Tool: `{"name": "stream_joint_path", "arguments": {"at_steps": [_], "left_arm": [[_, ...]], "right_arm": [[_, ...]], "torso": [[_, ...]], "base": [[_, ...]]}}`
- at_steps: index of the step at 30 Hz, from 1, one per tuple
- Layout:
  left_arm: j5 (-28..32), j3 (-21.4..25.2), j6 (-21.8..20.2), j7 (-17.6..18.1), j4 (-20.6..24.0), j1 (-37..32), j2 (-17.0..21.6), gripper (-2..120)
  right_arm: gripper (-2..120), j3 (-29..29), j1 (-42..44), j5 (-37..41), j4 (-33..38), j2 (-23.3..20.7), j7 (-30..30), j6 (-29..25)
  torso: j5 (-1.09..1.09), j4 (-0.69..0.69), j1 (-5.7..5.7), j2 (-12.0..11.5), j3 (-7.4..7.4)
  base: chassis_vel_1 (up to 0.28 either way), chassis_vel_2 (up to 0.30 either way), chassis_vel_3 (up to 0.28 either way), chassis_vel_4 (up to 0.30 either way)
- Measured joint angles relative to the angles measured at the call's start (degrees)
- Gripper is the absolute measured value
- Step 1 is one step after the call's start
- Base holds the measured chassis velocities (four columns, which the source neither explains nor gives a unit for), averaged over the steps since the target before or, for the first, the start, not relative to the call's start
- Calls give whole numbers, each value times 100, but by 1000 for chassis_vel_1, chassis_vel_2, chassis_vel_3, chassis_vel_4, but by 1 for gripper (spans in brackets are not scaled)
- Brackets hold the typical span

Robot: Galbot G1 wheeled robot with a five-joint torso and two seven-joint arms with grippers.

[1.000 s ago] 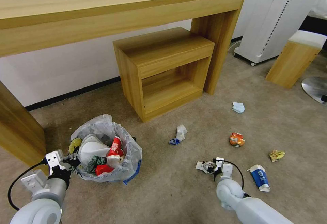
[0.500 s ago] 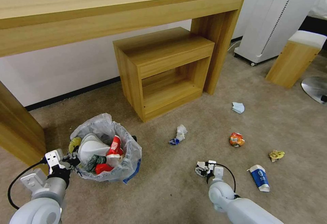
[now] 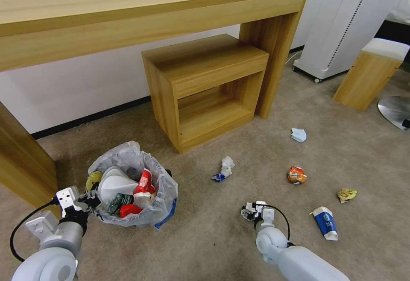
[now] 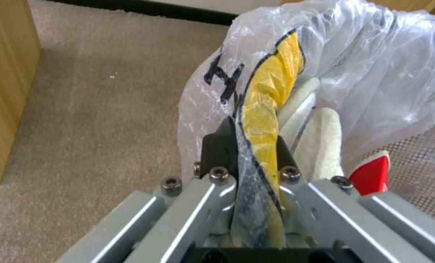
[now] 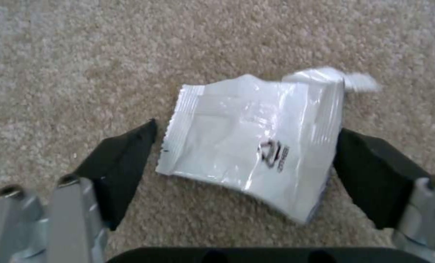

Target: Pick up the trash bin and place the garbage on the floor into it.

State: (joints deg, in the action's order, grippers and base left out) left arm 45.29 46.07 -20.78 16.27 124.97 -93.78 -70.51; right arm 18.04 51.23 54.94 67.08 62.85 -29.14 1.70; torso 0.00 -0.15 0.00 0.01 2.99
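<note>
The trash bin (image 3: 164, 195), lined with a crinkly whitish bag, stands on the floor (image 3: 205, 242) at the near left and holds slippers, red wrappers and a can. My left gripper (image 3: 89, 203) is shut on the bin's left rim; in the left wrist view the left gripper (image 4: 251, 137) pinches the bag (image 4: 373, 73) and a yellow wrapper (image 4: 271, 91). My right gripper (image 3: 251, 211) is low over the carpet. In the right wrist view the right gripper (image 5: 246, 129) is open, one finger on each side of a flat white wrapper (image 5: 256, 149).
More garbage lies to the right: white and blue paper (image 3: 224, 168), an orange wrapper (image 3: 296, 175), a yellow wrapper (image 3: 347, 194), a blue-white cup (image 3: 324, 222), a pale paper (image 3: 299, 135). A wooden cabinet (image 3: 205, 89) under a desk (image 3: 128, 12), a stool (image 3: 371, 74) and a white appliance (image 3: 341, 24) stand behind.
My right gripper has moved left and come down over the white wrapper, which now lies between its fingers. The left arm and the bin have not moved.
</note>
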Motion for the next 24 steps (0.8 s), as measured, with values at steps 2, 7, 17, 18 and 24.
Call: {"name": "stream_joint_path", "arguments": {"at_steps": [2,7,17,18,24], "left_arm": [[0,-1,1,0,-6,6,0,3],[0,-9,3,0,-24,22,0,3],[-6,-27,7,0,-75,47,-3,3],[-6,-27,7,0,-75,47,-3,3],[-13,-30,10,0,-99,41,1,3]], "right_arm": [[78,2,5,-16,-9,2,8,-16],[61,1,44,-104,-39,0,48,-114],[21,-5,145,-245,74,-117,129,-256],[21,-5,145,-245,74,-117,129,-256],[9,-15,220,-353,295,-340,462,-690]], "torso": [[0,0,0,0,0],[0,-1,0,0,0],[2,0,0,0,0],[2,0,0,0,0],[1,0,0,0,0]], "base": [[0,0,0,0],[0,0,0,0],[0,0,0,0],[0,0,0,0],[0,0,0,0]]}}
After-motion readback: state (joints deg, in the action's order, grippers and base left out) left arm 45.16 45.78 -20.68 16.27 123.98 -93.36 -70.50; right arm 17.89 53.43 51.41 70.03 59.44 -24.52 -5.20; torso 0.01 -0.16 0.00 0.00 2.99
